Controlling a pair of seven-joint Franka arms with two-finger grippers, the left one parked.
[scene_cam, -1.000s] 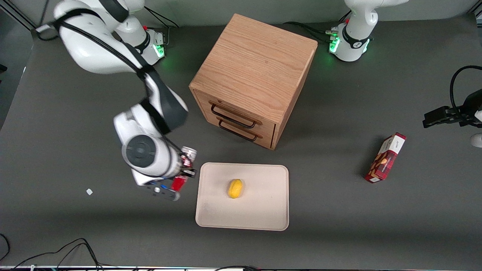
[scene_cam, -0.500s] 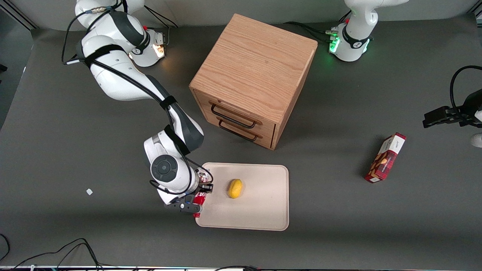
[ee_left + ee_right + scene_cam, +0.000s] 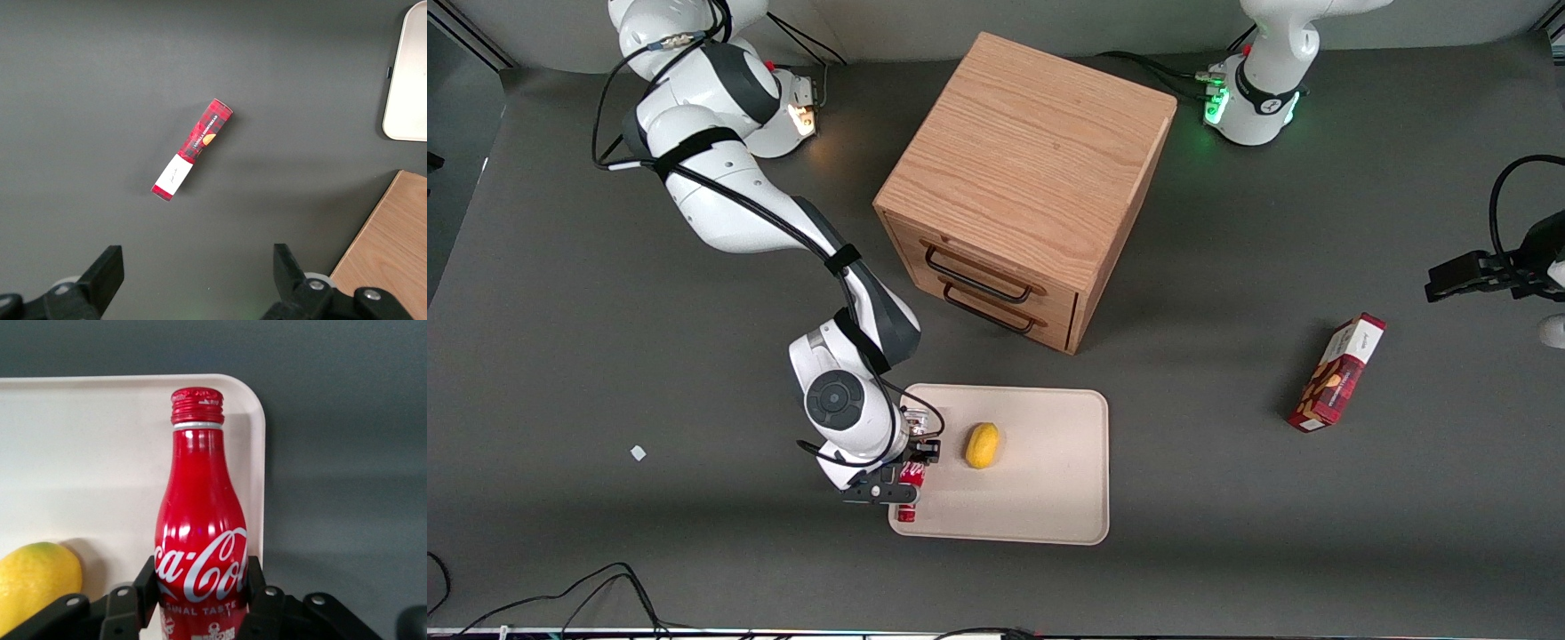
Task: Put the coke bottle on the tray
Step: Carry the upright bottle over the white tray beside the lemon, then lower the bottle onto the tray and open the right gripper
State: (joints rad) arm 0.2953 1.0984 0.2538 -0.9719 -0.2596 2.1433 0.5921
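Coke bottle (image 3: 200, 533) lies horizontal in the gripper (image 3: 200, 603), cap toward the tray (image 3: 87, 453) corner.

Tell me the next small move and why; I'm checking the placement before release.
Probably lower the coke bottle onto the tray, then open the hand. The hand is shut on the bottle and holds it lying over the tray's corner toward the working arm's end, beside the lemon. Whether it already touches the tray cannot be told.

The gripper (image 3: 908, 477), clamping the coke bottle (image 3: 200, 540), hangs over the tray (image 3: 1040, 498) corner; only the lemon (image 3: 983, 444) sits nearby on otherwise bare tray floor.
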